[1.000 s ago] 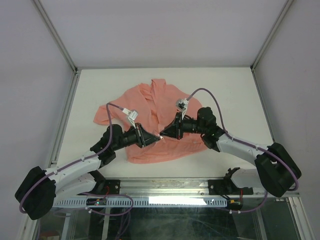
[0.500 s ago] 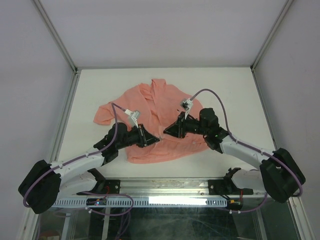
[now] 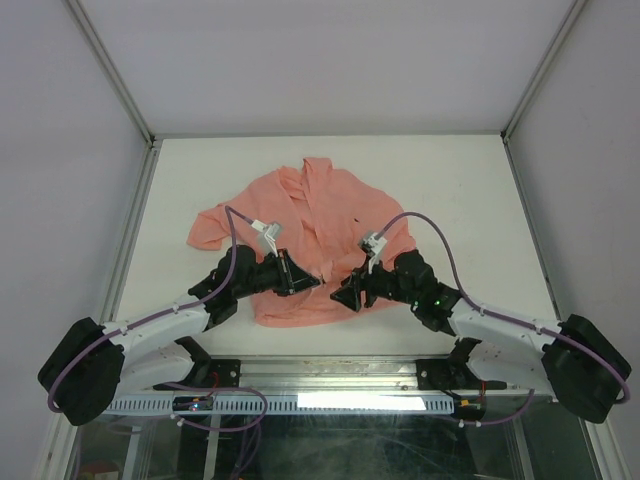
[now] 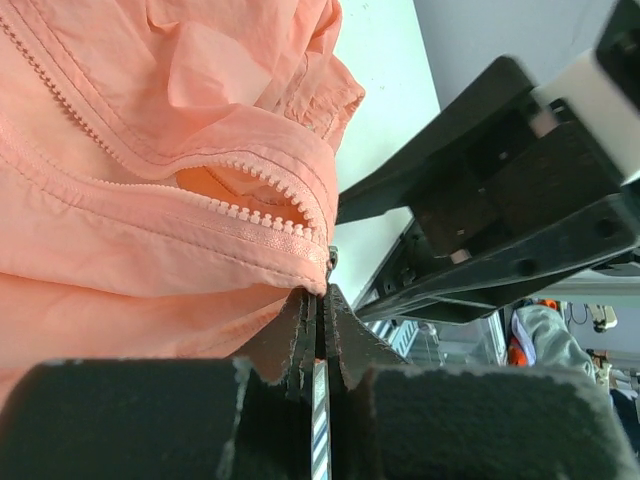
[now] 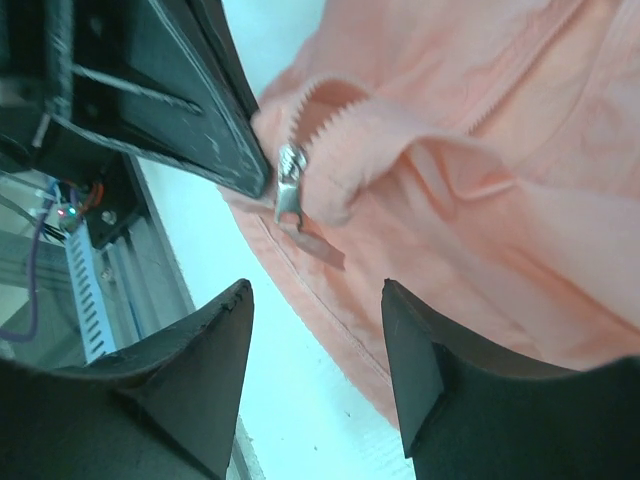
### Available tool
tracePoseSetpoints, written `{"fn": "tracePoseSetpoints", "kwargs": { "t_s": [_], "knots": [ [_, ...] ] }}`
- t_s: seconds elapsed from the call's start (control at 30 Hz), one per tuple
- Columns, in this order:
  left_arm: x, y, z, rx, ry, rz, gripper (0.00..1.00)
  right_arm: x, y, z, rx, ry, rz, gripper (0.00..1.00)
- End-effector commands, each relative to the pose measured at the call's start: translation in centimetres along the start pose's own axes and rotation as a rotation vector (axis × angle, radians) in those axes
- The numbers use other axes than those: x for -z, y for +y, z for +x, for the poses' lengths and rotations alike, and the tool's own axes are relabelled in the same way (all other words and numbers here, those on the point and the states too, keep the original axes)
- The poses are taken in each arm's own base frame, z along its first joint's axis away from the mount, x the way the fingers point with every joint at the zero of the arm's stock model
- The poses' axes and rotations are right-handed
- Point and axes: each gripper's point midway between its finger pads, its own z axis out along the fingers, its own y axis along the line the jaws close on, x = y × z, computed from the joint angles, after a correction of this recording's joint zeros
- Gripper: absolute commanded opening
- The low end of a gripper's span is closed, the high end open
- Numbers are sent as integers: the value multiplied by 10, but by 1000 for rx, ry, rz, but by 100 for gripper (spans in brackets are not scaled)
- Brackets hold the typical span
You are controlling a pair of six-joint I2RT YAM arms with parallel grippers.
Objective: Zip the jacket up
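The salmon-pink jacket [image 3: 300,210] lies spread on the white table, its front still apart at the bottom. My left gripper [image 3: 316,283] is shut on the bottom hem right beside the zipper teeth; in the left wrist view the gripper [image 4: 320,300] pinches the jacket [image 4: 150,230] at its corner. My right gripper [image 3: 342,298] hovers just right of it, open and empty. In the right wrist view the gripper [image 5: 315,295] stands apart from the jacket [image 5: 480,150], and the metal zipper slider [image 5: 290,188] hangs free beyond the fingertips [image 5: 232,300].
The white table [image 3: 470,200] stretches around the jacket. A metal rail [image 3: 330,375] runs along the near edge by the arm bases. Frame posts [image 3: 135,230] and grey walls close in the sides and back.
My right gripper has opened, let go of the zipper area, and drawn back toward the near edge. The left gripper keeps its hold on the hem.
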Motion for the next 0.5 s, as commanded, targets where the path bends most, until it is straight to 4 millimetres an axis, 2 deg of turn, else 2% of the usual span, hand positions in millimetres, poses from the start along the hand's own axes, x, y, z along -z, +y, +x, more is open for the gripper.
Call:
{"fn": "tracePoseSetpoints", "kwargs": {
  "t_s": [0.0,0.37,0.47],
  "knots": [
    [0,-20,-10,-16,-19,73,0,-12,1,-12,64,-110,8,57],
    [-1,-22,-10,-14,-16,77,0,-45,11,-5,114,-163,-65,57],
    [-1,-22,-9,-14,-14,79,0,-51,8,-1,114,-160,-58,52]
  ]
}}
